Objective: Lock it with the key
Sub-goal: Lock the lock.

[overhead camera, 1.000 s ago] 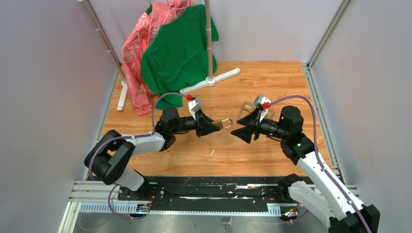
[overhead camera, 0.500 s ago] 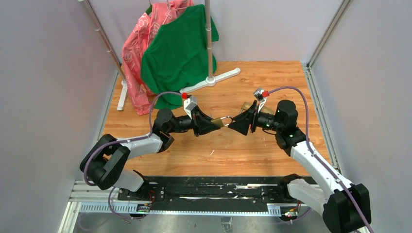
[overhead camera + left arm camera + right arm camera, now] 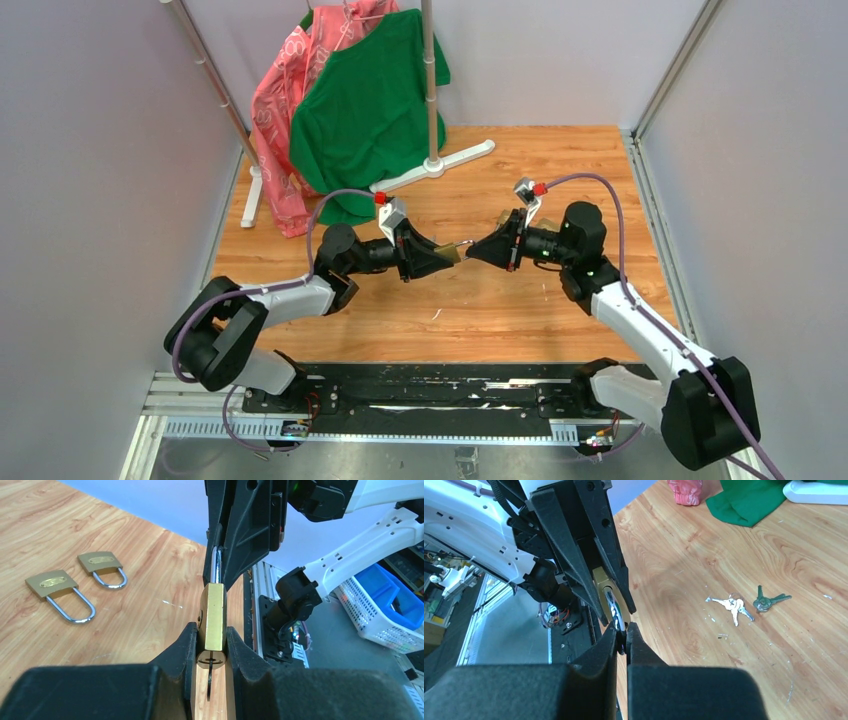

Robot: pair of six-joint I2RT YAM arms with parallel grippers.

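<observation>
Silvery and tiny, the bunch of thin metal keys lies loose on the wooden table. It sits toward the middle of the table, just beside a greenish key bunch and well apart from both my grippers. My left gripper is clamped on the body of a brass padlock held in the air. My right gripper is pinched together on its steel shackle. I judge this the hand-over step. Next I need a release of the padlock by my left gripper, then a free gripper for the keys.
</observation>
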